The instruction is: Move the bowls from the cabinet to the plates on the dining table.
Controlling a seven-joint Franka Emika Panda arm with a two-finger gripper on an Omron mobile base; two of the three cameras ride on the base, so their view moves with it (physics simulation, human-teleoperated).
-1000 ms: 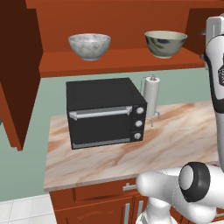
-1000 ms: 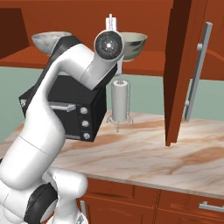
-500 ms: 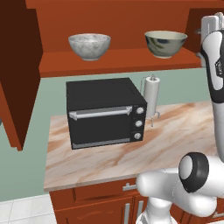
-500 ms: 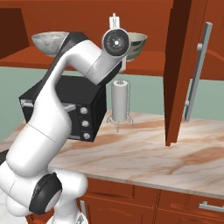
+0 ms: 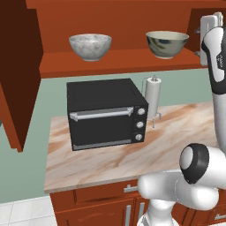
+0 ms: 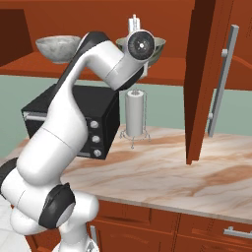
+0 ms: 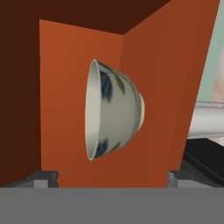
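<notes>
The two bowls stand on the shelf of the open cabinet [image 5: 119, 59], well apart from each other: the speckled marble bowl [image 5: 90, 46] to the left and the shiny grey bowl [image 5: 167, 43] to the right, both upright, each near the front edge of the shelf. The gripper [image 7: 112, 177] is raised to the height of this shelf and looks straight at the grey bowl; its fingers [image 7: 43, 178] stand wide apart, one at each side of the picture's bottom, and they hold nothing. In the hand view the bowl appears turned on its side, because the hand is rolled, and here one sees what the base views do not show well: the cream inside, dark blue-grey patches on the outer wall and a small foot ring. There is free space between the fingertips and the bowl. The right base view shows the round wrist of the arm covering the middle of the grey bowl, so only its rim comes out at both sides. The left base view shows both bowls complete. Under the shelf, on the short marble counter [image 5: 176, 141], stand a black oven [image 5: 106, 112] and a paper towel roll [image 5: 154, 97] just beside it. An open cabinet door [image 6: 209, 78] with a grey bar handle [image 6: 224, 81] hangs to the right of the arm, with free shelf between it and the bowl.
</notes>
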